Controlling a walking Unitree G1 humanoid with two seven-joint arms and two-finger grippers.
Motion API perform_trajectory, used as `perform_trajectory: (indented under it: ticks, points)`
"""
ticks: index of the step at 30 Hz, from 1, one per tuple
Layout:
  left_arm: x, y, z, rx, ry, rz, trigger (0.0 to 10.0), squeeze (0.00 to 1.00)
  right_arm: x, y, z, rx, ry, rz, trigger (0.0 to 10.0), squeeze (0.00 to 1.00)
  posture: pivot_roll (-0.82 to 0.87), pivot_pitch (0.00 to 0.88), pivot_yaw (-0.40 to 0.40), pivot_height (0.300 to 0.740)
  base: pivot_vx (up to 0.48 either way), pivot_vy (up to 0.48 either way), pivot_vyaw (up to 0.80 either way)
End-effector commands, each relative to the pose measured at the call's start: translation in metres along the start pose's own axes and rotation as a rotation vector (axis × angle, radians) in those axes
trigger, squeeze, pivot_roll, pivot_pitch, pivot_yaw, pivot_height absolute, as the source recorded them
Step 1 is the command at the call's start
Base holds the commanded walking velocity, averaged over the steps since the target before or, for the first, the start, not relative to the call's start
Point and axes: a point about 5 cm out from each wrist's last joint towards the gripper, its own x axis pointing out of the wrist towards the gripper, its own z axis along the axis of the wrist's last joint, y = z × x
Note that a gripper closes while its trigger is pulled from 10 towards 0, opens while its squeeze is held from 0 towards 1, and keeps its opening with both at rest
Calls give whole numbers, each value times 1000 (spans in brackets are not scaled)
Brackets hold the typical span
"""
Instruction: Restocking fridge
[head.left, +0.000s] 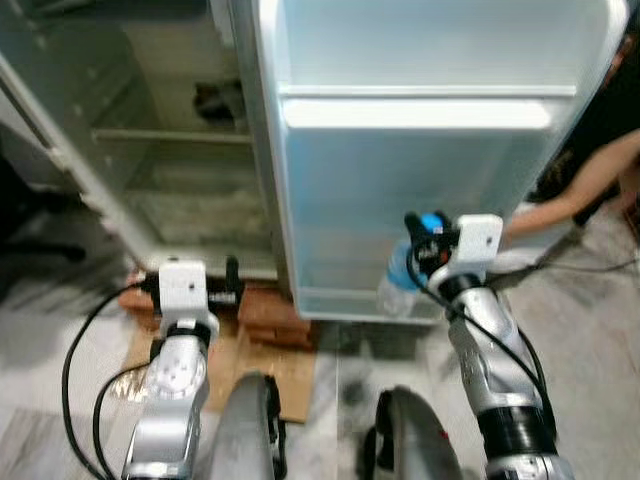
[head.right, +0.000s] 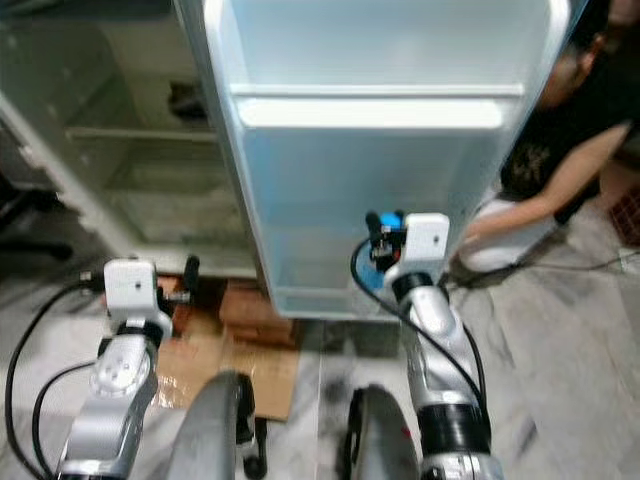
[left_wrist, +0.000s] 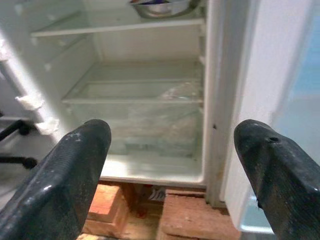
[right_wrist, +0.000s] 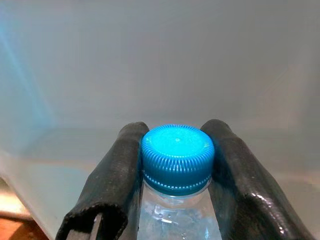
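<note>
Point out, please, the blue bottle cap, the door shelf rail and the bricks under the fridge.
blue bottle cap (right_wrist: 177, 150), right wrist view, its ribbed top.
door shelf rail (head.left: 415, 114), left eye view, mid-rail.
bricks (left_wrist: 192, 217), left wrist view, top face.

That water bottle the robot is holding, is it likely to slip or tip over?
The water bottle looks clear, smooth plastic, so it may be slippery. The right gripper pinches it by the ribbed blue cap, which probably stops it sliding down. It seems full, so fairly heavy, and tall enough to tip if set down crooked.
</note>
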Motion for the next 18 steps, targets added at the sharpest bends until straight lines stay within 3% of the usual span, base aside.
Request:
perform_trajectory:
  ticks: [1,18]
  points:
    - [0,4,-2,12,6,18,10000,0,2,1,5,-20,-31,11,10000,0,19,152,44,640,0,0,0]
    - [-1,4,-1,19,2,19,10000,0,5,10,5,-48,-49,65,10000,0,24,153,47,616,0,0,0]
